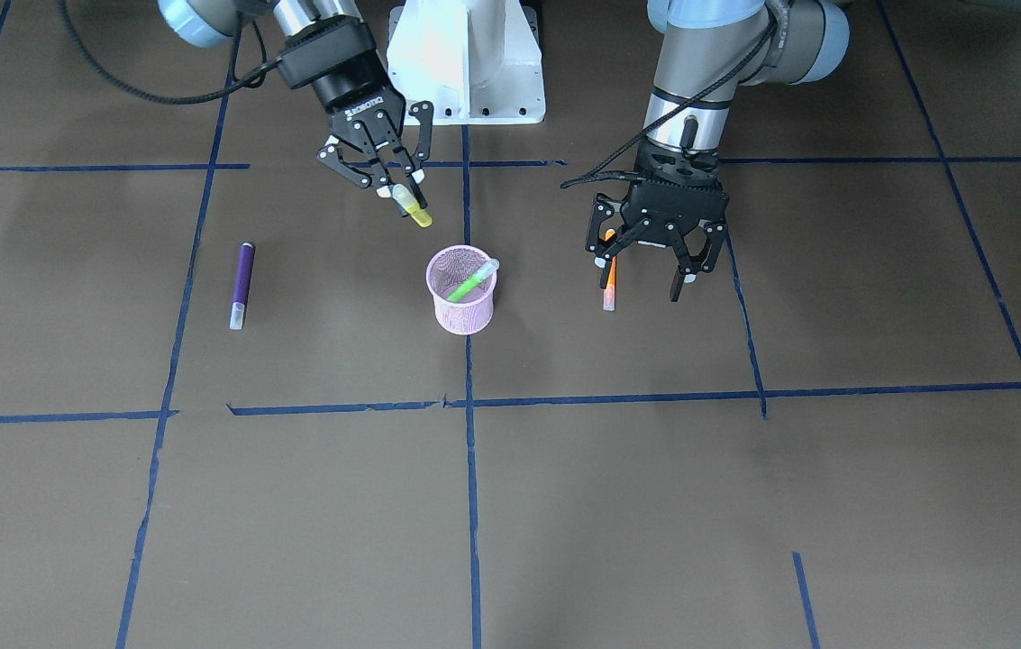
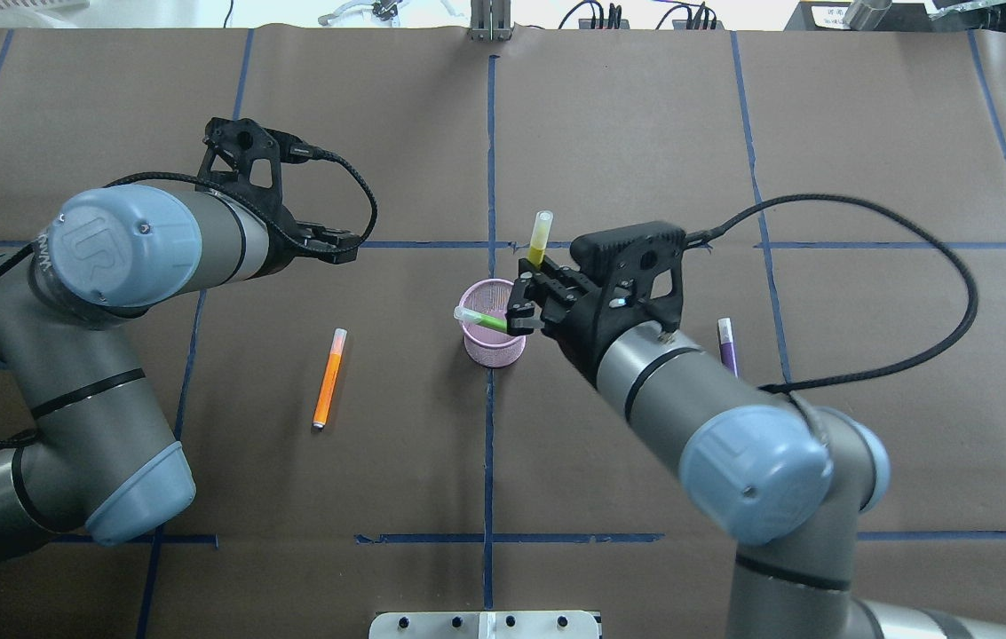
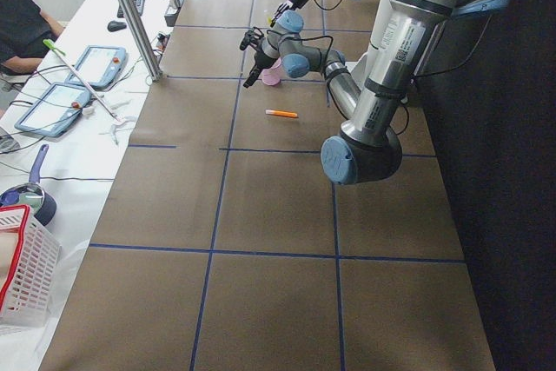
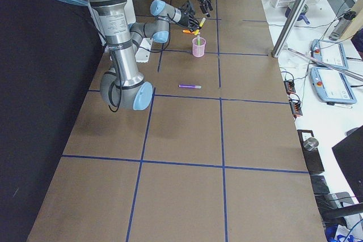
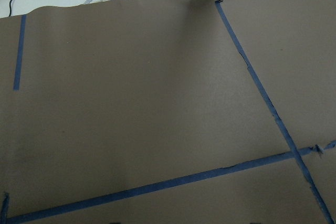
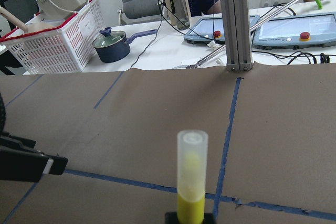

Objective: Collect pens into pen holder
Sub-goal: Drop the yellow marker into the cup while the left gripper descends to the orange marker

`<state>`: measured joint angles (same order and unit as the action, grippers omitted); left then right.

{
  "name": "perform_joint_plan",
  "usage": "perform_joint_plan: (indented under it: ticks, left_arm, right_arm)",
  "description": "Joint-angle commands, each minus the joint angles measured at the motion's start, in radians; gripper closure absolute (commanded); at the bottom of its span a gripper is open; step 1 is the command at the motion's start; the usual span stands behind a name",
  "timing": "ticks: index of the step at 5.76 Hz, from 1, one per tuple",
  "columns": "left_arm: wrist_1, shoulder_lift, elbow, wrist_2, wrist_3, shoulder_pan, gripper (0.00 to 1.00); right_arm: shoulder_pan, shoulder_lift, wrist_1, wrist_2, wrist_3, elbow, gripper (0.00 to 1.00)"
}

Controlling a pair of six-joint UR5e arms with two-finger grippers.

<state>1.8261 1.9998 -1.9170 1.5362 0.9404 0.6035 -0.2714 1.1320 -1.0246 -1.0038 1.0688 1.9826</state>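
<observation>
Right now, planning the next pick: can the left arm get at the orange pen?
Probably yes: the orange pen lies bare on the table, the left gripper hangs open close by, nothing lying between them.

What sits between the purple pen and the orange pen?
The pink pen holder, with a green pen leaning inside, stands between them; the front-facing view shows it clearly.

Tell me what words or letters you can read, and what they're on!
"UR": on the left arm's blue cap.
"ROBOTIQ", small: on the black body of the right gripper holding the yellow pen.
Tablet screens: too small to read.
</observation>
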Motion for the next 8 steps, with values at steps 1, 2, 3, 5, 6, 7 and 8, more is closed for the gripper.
perform_joint_plan:
  ticks: [1,2,3,5,6,7,8]
  left_arm:
    - [-0.017,-0.006,-0.004,0.165,-0.002,-0.004,0.15]
    - [-0.086,-0.003,-0.002,0.261,-0.002,0.007,0.15]
    - [-0.156,0.008,0.004,0.266,-0.005,0.001,0.15]
    - [-0.185,0.01,0.021,0.347,-0.084,0.001,0.1]
    - [-0.182,0.013,0.059,0.351,-0.087,-0.002,0.09]
    - [-0.182,0.02,0.068,0.351,-0.089,-0.002,0.08]
    - [-0.18,0.025,0.078,0.349,-0.087,-0.004,0.08]
  right_arm:
    - [0.043,-0.044,-0.002,0.105,0.034,-0.053,0.99]
    - [0.044,-0.05,-0.002,0.116,0.034,-0.073,0.99]
    - [0.044,-0.063,-0.002,0.137,0.036,-0.094,0.99]
    - [0.044,-0.09,0.008,0.165,0.043,-0.145,0.98]
    - [0.043,-0.09,0.0,0.165,0.043,-0.149,0.93]
    - [0.043,-0.09,-0.002,0.165,0.043,-0.154,0.85]
    - [0.043,-0.09,-0.002,0.165,0.043,-0.172,0.73]
